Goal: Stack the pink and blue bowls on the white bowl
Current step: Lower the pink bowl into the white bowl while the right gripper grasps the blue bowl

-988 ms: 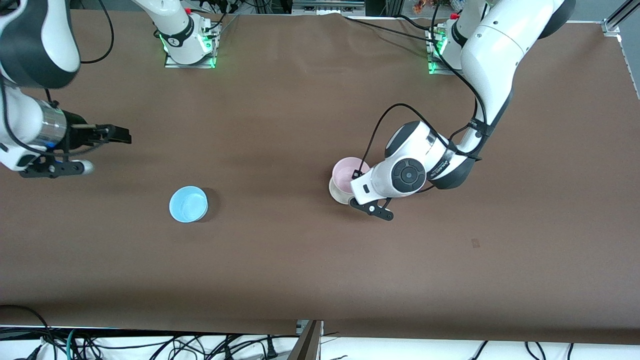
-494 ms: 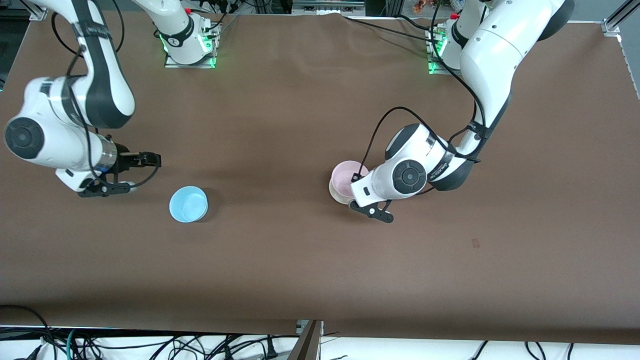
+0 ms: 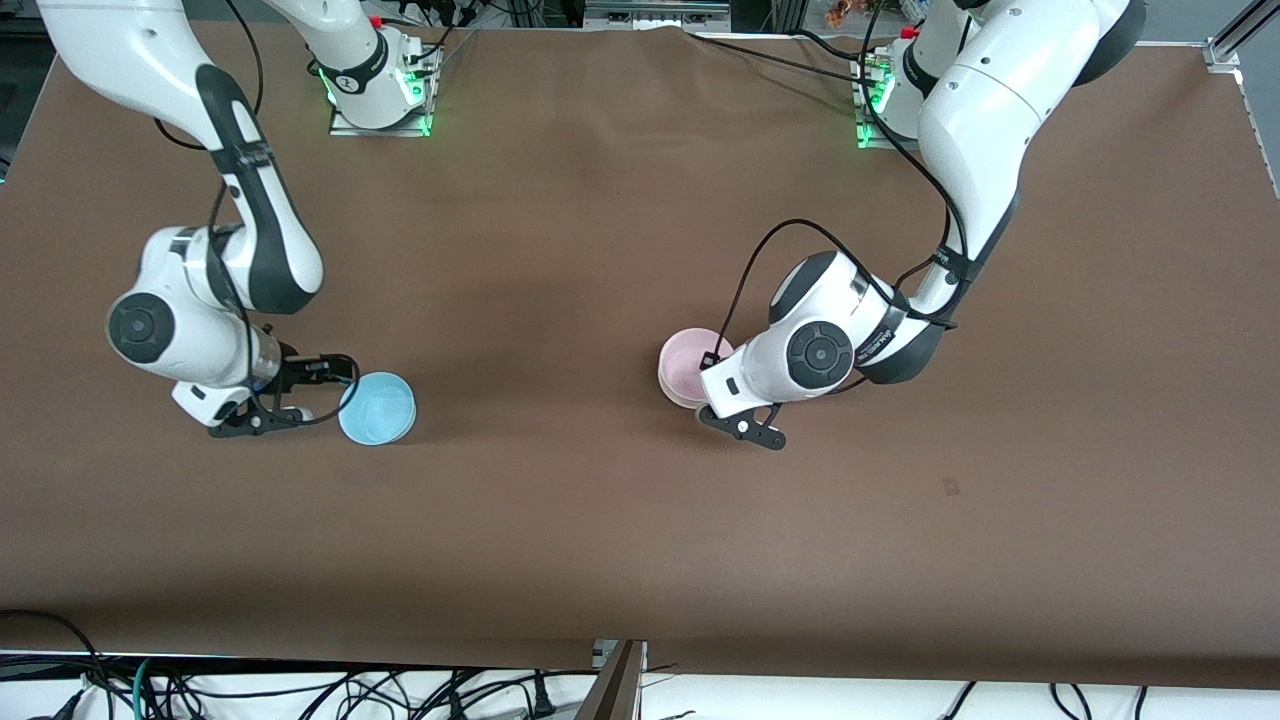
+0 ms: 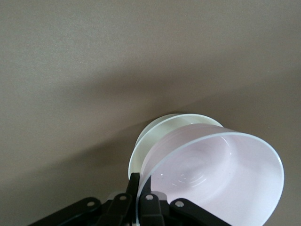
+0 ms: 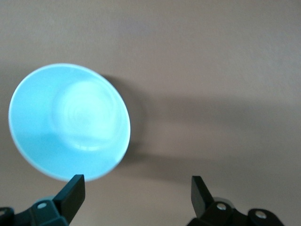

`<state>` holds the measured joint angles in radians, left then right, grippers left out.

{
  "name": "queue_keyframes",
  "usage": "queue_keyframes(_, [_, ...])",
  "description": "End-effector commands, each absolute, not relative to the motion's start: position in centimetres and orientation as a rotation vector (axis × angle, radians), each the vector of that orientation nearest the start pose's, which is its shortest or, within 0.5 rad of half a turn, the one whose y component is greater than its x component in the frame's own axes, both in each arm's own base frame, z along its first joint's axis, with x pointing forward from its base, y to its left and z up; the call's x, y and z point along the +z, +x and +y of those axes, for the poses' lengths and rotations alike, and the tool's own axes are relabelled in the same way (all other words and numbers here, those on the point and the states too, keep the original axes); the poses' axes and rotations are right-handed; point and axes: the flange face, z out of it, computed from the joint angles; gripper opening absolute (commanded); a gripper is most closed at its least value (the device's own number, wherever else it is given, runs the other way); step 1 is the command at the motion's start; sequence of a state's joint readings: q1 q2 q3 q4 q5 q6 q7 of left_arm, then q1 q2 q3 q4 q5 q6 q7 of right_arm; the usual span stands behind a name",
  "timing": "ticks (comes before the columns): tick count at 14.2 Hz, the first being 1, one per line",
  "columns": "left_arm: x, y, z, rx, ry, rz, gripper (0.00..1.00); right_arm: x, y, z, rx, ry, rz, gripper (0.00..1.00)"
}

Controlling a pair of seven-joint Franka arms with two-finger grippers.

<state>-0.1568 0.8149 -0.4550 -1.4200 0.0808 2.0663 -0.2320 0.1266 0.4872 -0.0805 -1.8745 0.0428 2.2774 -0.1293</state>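
Note:
The light blue bowl [image 3: 376, 407] sits upright on the table toward the right arm's end. My right gripper [image 3: 333, 384] is low beside it, open and empty. In the right wrist view the blue bowl [image 5: 70, 122] lies just ahead of one of the fingertips [image 5: 73, 188]; the gripper [image 5: 136, 188] spans bare table. My left gripper [image 4: 141, 188] is shut on the rim of the pink bowl [image 4: 216, 179] and holds it tilted in the white bowl [image 4: 155, 129]. In the front view the pink bowl [image 3: 685, 358] covers most of the white bowl [image 3: 672, 392], and the left hand hides its fingers.
The brown table [image 3: 600, 520] carries only the three bowls. The arm bases [image 3: 380, 90] stand along the edge farthest from the front camera. Cables hang off the near edge.
The right arm has swung in from its end of the table and come down beside the blue bowl. The left arm has lowered the pink bowl slightly toward the white bowl.

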Motion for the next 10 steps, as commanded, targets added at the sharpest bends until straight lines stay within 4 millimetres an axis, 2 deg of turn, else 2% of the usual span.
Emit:
queue_keyframes(1, [23.6,62.5,-35.6,0.287,-3.283,0.511,0.61,24.6,63.8,3.4,0.042,-3.140,-0.277,1.00])
queue_keyframes(2, [23.8,62.7,-35.0,0.283,-3.280,0.515,1.00,23.8,64.0,3.5,0.017,-3.142,-0.280,1.00])
queue_keyframes(4, [24.2,62.5,-35.3,0.288,-3.283,0.505,1.00,22.1,64.3,3.7,-0.024,-3.145,-0.274,0.99])
queue_keyframes(6, [24.8,62.8,-34.9,0.280,-3.283,0.503,1.00,21.5,64.4,3.7,-0.043,-3.147,-0.266,0.95])
queue_keyframes(8, [25.9,62.6,-34.4,0.316,-3.255,0.505,1.00,21.5,64.4,3.8,-0.041,-3.143,-0.253,0.78])
queue_keyframes(10, [28.9,62.9,-33.1,0.317,-3.235,0.490,1.00,21.2,64.3,3.8,-0.035,-3.138,-0.238,0.60])
